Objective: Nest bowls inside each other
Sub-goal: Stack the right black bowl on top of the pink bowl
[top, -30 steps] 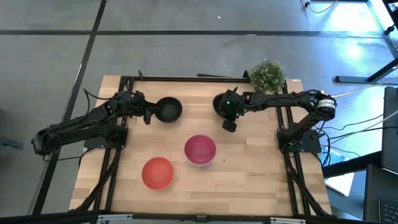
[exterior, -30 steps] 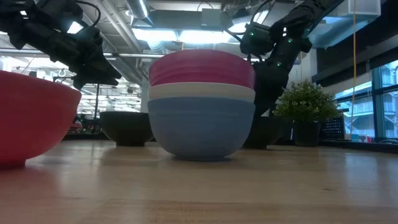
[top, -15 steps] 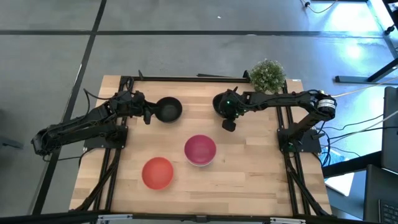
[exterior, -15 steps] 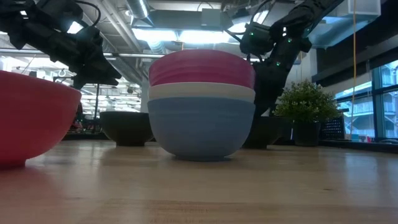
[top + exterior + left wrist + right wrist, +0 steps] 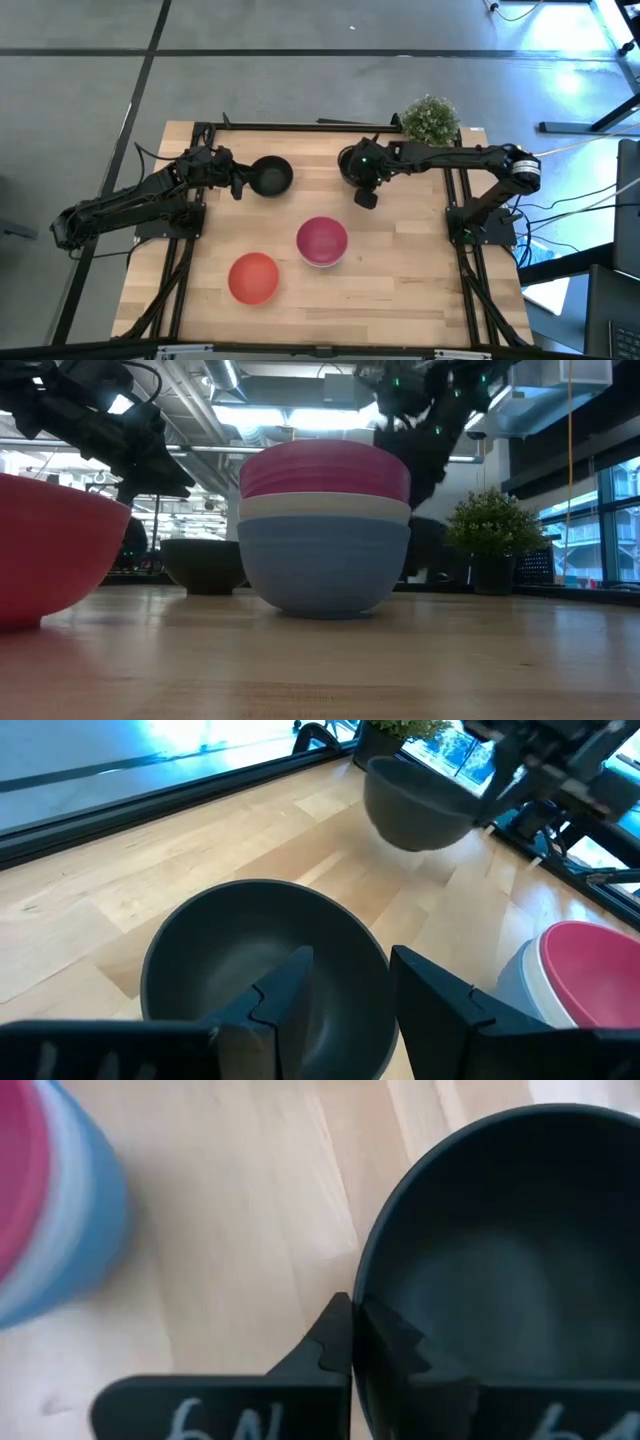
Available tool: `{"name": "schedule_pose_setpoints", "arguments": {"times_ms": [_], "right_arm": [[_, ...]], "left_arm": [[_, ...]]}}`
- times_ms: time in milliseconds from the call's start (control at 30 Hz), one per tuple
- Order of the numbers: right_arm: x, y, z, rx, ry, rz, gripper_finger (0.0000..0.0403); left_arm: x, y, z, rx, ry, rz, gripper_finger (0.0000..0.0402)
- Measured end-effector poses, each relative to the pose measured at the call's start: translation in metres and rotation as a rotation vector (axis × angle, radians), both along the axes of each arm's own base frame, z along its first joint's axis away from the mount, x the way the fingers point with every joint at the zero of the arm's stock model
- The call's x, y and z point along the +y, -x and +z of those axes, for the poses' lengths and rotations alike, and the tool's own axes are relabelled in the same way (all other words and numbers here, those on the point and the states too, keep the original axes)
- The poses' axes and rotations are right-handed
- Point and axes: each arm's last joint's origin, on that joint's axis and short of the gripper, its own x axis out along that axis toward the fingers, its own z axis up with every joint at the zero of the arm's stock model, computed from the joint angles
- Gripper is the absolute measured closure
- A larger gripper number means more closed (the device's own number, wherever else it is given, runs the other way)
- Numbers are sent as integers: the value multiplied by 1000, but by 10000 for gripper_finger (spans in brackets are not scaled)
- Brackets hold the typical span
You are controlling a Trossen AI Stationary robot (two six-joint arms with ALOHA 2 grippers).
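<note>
a: nearest the front edge of the table?

b: red bowl, alone, toward the left. just behind and to its right, a stack of three: pink bowl on top, white bowl under it, blue bowl at the bottom, resting on the wood.

a: farther back, on the left?

b: black bowl sitting on the table. left gripper well above its rim, fingers apart, one finger over the inside of the bowl and the other outside the wall. not pinching yet.

a: and on the right?

b: second black bowl, lifted clear of the table, seen hanging in the air from the left wrist camera. right gripper closed tight on its rim, one finger inside, one outside. well apart from the first black bowl, roughly level with it across the table.

a: behind that?

b: small green plant at the far right corner, just beyond the right arm.
</note>
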Motion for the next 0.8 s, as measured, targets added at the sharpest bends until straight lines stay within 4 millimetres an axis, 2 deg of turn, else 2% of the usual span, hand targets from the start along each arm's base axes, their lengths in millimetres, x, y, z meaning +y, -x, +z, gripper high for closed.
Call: {"name": "schedule_pose_setpoints", "arguments": {"times_ms": [200,467,600,800], "right_arm": [[12,-8,41,-55,14,35,394],[51,-19,85,-134,-9,104,394],[73,-22,97,-170,-35,133,394],[110,-22,101,-184,-94,166,394]], "left_arm": [[1,0,0,10,-18,20,271],[1,0,0,13,-23,17,271],[1,0,0,13,-24,17,271],[1,0,0,13,-23,17,271]]}}
